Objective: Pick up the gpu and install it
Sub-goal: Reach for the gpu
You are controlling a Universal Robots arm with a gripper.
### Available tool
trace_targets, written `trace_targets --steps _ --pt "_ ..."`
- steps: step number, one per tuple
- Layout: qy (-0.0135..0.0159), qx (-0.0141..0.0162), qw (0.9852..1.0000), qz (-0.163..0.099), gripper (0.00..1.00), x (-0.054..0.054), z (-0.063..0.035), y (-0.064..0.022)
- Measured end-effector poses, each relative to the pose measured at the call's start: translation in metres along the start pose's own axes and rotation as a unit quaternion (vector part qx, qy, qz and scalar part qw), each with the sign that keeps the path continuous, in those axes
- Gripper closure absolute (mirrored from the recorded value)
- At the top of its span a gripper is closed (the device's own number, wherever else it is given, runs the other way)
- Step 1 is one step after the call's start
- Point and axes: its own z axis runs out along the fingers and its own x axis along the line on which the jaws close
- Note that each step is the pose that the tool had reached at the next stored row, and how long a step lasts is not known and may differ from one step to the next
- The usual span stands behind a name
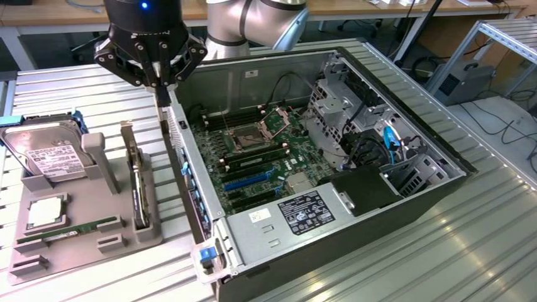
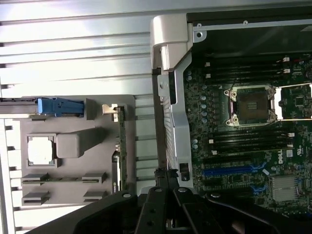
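Gpu (image 1: 139, 189) stands in the tray (image 1: 84, 238) left of the case (image 1: 243, 78), not yet picked up; the gripper (image 1: 160, 85), clenched and empty, hovers near it.

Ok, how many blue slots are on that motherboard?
1. One blue slot runs alongside the memory slots; the slot next to it, by the silver heatsink, is black with a blue latch. More may be hidden.
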Motion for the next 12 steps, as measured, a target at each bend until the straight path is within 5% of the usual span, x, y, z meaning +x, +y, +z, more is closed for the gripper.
trace_targets --steps 12 --pt "0.0 0.0 1.0 0.0 0.89 0.012 -0.0003 -0.0009"
